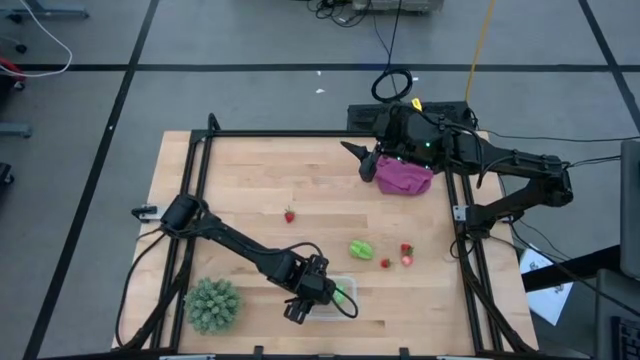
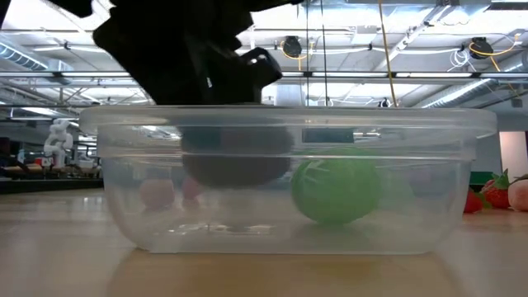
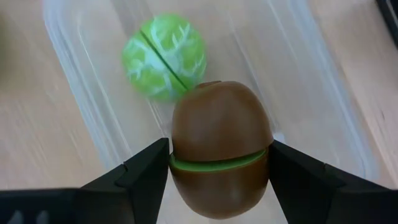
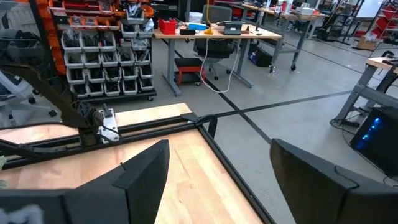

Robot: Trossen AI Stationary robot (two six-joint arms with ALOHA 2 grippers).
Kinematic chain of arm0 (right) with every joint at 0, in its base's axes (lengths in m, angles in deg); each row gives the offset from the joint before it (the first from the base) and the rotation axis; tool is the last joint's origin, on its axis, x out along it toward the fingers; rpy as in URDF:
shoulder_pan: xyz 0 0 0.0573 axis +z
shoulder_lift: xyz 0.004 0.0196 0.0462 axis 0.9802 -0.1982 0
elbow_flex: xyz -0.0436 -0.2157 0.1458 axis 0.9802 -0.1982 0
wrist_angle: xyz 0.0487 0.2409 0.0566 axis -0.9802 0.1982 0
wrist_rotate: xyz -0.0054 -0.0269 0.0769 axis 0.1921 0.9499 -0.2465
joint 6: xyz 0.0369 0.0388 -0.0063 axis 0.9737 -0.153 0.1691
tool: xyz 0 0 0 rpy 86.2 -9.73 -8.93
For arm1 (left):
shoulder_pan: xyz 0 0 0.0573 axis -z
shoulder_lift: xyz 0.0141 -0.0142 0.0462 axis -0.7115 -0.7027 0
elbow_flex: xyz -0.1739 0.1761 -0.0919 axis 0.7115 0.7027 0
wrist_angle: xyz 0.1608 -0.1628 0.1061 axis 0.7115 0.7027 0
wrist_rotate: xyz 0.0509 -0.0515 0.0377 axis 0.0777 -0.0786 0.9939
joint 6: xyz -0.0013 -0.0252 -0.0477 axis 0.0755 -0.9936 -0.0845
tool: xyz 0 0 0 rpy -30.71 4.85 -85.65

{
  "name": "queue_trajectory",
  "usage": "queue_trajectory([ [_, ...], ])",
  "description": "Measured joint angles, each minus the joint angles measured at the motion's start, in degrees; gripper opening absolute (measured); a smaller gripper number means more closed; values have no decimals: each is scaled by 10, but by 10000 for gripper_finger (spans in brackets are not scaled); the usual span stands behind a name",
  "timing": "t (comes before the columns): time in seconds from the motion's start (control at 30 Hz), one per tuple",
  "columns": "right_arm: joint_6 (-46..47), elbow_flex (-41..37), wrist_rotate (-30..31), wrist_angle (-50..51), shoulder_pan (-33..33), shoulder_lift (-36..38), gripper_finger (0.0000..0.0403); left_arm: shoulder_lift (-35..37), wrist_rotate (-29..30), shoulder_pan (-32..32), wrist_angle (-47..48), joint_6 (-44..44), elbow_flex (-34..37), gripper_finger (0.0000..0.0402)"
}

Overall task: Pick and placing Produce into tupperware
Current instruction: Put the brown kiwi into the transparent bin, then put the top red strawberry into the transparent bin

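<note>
The clear tupperware (image 1: 345, 310) stands near the table's near edge, beside the spiky plant. My left gripper (image 1: 318, 293) is over it, shut on the brown kiwi (image 3: 219, 143), which the low view shows inside the walls, above the floor (image 2: 235, 157). One light-green piece (image 3: 165, 57) lies on the tupperware's floor. Another light-green piece (image 1: 361, 249) and several red strawberries (image 1: 406, 255) lie on the table; one strawberry (image 1: 289, 215) lies apart. My right gripper (image 1: 358, 155) waits open at the far edge by the purple cloth. My left gripper holds the kiwi by its two opposite sides (image 3: 177, 165), level with the green seam around its middle, pinched between the two fingers (image 3: 149, 171). The fingers come from above, pointing down into the tupperware. The kiwi is lifted clear of the floor, beside the green piece.
The spiky dark-green plant (image 1: 212, 304) stands just left of the tupperware. The purple cloth (image 1: 405, 177) lies at the far right under my right arm. A black frame (image 1: 300, 135) borders the table. Bare wood lies between the lone strawberry and the tupperware.
</note>
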State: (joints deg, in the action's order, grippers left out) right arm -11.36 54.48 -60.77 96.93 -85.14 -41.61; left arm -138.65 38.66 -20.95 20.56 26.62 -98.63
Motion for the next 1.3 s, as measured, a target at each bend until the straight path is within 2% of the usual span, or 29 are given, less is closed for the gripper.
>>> queue_trajectory([
  [1.03,1,0,0,0,0,0,267,3,0,2,-6,-1,0,265],
  [1.3,19,0,0,0,0,0,267,4,5,8,89,15,-90,264],
])
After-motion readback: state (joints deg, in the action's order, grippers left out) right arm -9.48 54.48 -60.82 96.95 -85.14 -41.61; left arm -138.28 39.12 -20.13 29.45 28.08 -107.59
